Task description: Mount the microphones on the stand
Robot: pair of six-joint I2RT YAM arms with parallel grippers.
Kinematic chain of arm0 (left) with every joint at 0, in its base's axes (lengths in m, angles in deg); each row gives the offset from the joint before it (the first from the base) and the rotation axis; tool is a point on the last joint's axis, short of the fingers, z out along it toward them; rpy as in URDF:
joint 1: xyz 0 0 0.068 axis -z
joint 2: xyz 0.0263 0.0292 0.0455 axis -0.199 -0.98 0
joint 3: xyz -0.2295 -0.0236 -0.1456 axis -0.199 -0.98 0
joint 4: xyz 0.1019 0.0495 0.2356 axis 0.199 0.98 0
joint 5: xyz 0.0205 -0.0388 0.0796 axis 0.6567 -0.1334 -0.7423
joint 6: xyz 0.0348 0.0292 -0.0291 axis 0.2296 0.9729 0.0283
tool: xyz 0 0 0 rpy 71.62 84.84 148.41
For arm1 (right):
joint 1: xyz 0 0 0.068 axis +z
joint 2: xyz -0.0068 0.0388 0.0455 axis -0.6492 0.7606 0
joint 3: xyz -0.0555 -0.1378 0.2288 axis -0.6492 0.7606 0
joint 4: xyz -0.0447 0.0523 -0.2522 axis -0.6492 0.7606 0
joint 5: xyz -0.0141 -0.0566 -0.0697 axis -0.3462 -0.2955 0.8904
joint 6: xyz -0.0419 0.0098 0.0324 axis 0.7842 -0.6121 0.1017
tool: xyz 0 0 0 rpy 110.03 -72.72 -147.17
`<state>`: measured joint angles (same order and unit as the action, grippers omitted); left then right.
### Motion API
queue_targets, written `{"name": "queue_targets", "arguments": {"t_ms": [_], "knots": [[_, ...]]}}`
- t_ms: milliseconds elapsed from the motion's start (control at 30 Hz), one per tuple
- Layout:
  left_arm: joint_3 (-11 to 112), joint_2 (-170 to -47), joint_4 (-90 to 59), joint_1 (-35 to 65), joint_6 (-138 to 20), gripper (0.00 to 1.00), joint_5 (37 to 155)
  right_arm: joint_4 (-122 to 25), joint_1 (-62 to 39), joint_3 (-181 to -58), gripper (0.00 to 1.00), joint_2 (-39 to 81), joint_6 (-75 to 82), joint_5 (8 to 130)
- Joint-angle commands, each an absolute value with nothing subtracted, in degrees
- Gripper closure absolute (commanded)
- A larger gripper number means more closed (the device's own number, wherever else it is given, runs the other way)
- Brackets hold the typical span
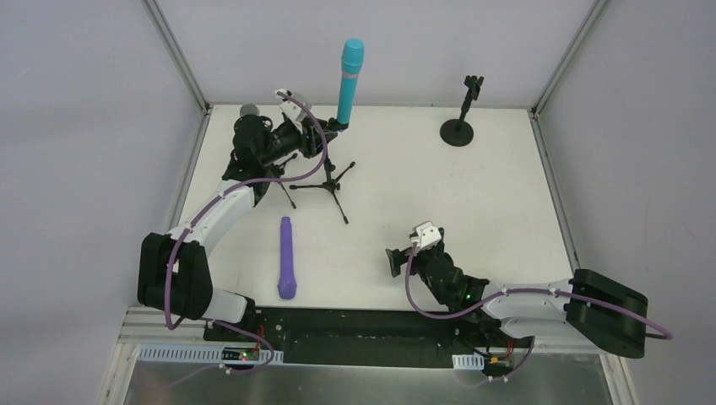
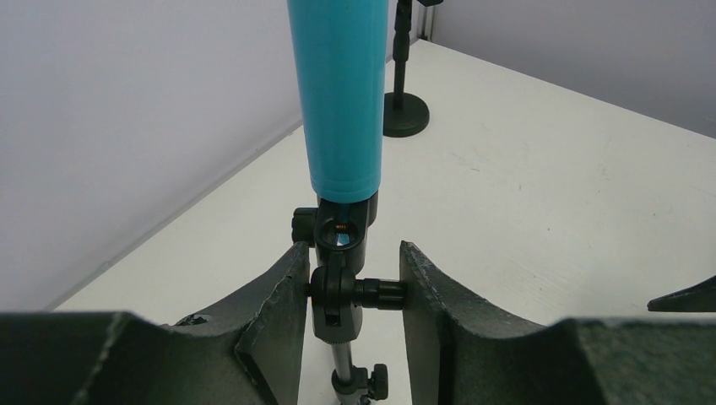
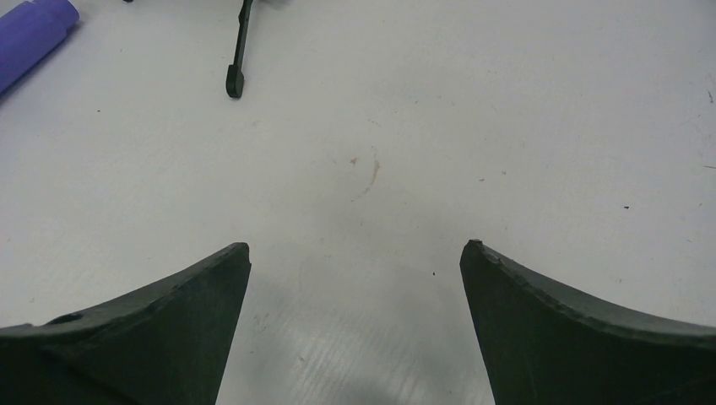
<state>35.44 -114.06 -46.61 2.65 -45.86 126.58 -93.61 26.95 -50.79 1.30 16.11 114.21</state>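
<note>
The cyan microphone point(image 1: 350, 80) stands upright in the clip of a black tripod stand point(image 1: 331, 181) at the back. It also fills the top of the left wrist view point(image 2: 338, 93). My left gripper point(image 1: 314, 139) point(image 2: 353, 246) is shut on the stand's swivel joint point(image 2: 338, 291); one finger touches the joint and the other its knob. The purple microphone point(image 1: 287, 257) lies flat near the front left, and its end shows in the right wrist view point(image 3: 29, 34). My right gripper point(image 1: 395, 260) point(image 3: 355, 249) is open and empty, low over bare table. Of the red microphone, only a grey round head point(image 1: 249, 110) shows behind the left arm.
A second black stand with a round base point(image 1: 458, 131) and an empty clip stands at the back right; it also shows in the left wrist view point(image 2: 404, 114). One tripod leg point(image 3: 239, 51) reaches toward my right gripper. Walls enclose the white table point(image 1: 473, 219) on three sides.
</note>
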Motion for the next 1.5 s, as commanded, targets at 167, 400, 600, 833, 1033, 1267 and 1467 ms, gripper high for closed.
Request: {"name": "queue_targets", "arguments": {"t_ms": [167,400,600,833,1033,1267,1467], "knots": [[37.3,-113.2,-49.0,1.4,-45.8,0.65,128.3,-94.0,27.3,-53.6,0.01,1.9,15.0,114.8],[36.3,-112.8,-50.7,0.8,-46.7,0.32,127.5,-93.8,27.3,-54.1,0.01,2.3,15.3,114.6],[34.8,-110.9,-52.9,0.6,-48.0,0.15,125.9,-93.7,27.3,-54.4,0.01,2.8,15.2,114.4],[32.4,-107.2,-54.5,0.7,-50.1,0.06,124.5,-88.6,27.1,-57.3,0.01,3.6,15.0,112.6],[29.0,-101.5,-55.4,1.6,-50.7,0.01,122.8,-77.3,24.8,-63.9,0.01,4.9,14.1,103.2],[27.6,-97.3,-50.9,6.7,-44.0,0.01,124.6,-65.0,18.0,-72.4,0.01,4.9,10.9,92.5],[28.4,-96.6,-38.5,17.9,-31.9,0.01,122.7,-52.7,8.4,-80.5,0.01,4.2,3.0,88.4]]}}
